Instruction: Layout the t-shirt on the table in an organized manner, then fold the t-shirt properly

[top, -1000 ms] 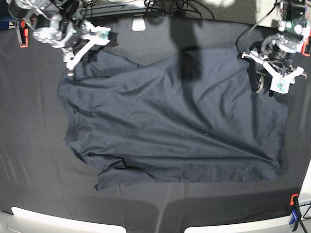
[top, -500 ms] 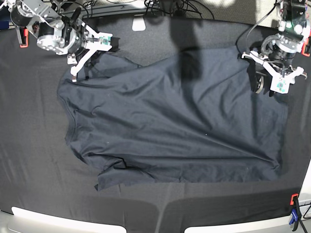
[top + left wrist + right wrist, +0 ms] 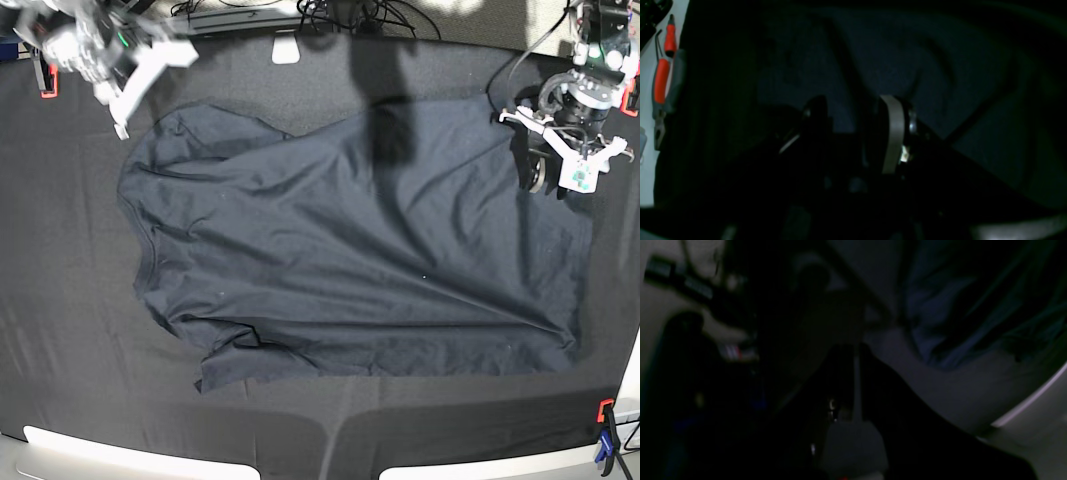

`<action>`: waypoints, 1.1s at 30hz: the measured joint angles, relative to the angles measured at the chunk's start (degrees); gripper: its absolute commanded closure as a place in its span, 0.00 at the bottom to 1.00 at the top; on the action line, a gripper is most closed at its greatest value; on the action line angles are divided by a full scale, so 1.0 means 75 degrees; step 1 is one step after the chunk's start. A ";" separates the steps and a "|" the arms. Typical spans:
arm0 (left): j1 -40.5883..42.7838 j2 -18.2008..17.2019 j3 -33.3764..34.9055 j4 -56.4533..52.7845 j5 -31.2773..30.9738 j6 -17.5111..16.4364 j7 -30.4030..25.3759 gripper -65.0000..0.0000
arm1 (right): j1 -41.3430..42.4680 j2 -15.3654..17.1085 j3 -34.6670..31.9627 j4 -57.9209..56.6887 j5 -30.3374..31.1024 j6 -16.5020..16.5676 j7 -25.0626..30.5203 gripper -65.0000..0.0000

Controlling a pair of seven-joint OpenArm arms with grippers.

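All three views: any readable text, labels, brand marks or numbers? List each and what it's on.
None readable.
t-shirt: no print or label showing in the base view.
White tag at the table's far edge: blank, or too small to read.
Both wrist views: too dark and blurred for any lettering, including the red-handled pliers at the edge of the left wrist view.

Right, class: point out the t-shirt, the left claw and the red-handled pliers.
t-shirt (image 3: 350, 250), base view, middle of the body.
left claw (image 3: 572, 168), base view, between its fingertips.
red-handled pliers (image 3: 661, 80), left wrist view, red handle.
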 measured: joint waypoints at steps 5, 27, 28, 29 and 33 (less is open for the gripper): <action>0.0012 0.0003 0.0000 0.0000 -0.0009 0.0006 -0.0038 0.65 | -0.0122 -0.0216 0.0017 0.0073 -0.0248 -0.1612 0.0198 0.96; 0.0017 0.0023 0.0000 0.0000 -0.0003 0.0006 -0.0108 0.65 | 0.1000 -0.1740 0.0020 -0.0460 0.0589 -0.1122 0.1582 0.58; 0.0017 0.0023 0.0000 0.0000 -0.0003 0.0006 -0.0105 0.65 | 0.1064 -0.1816 0.0020 -0.0621 0.0583 -0.1064 0.1585 0.58; 0.0017 0.0023 0.0000 0.0000 -0.0003 0.0006 -0.0105 0.65 | 0.1125 -0.1883 0.0020 -0.0801 0.0595 -0.0956 0.1580 0.58; 0.0020 0.0023 0.0000 0.0000 -0.0006 0.0006 -0.0108 0.65 | 0.1230 -0.2232 0.0020 -0.1320 0.0554 -0.0918 0.1600 0.58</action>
